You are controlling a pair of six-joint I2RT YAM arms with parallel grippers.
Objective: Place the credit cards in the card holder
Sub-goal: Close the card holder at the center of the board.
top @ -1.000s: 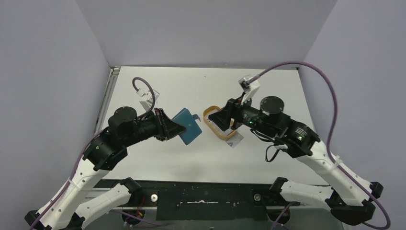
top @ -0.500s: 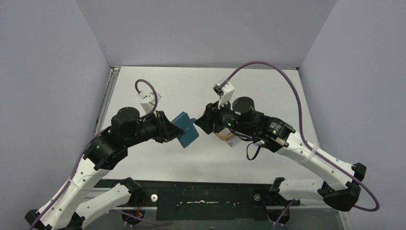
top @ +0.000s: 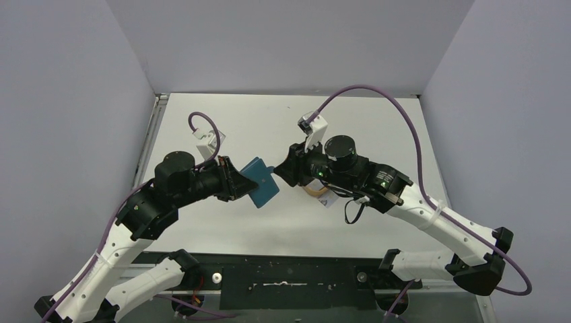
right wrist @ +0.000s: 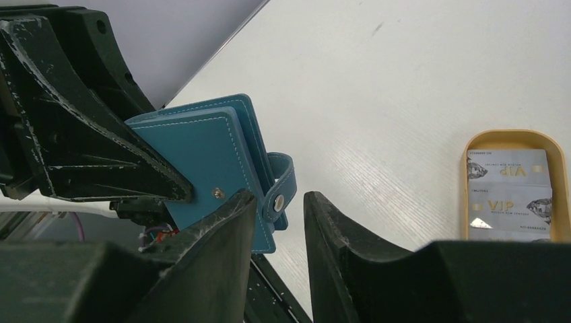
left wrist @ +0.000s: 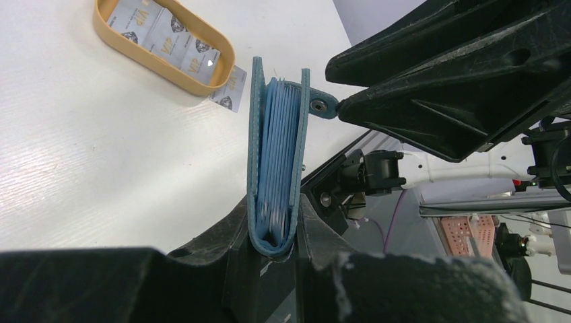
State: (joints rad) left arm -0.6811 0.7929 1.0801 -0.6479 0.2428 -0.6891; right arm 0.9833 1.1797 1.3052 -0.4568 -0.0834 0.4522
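While the left gripper (left wrist: 273, 235) clamps the card holder (left wrist: 276, 155), the right gripper (right wrist: 279, 222) stands slightly open at its snap tab (right wrist: 279, 185); a hard tug may pull the holder free.

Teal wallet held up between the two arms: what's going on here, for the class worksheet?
The left pincer grips the closed card holder by its spine, holding it up in the air. The right pincer sits open around its snap tab, not yet clamped. The credit cards lie in the orange tray, with one loose card beside it.
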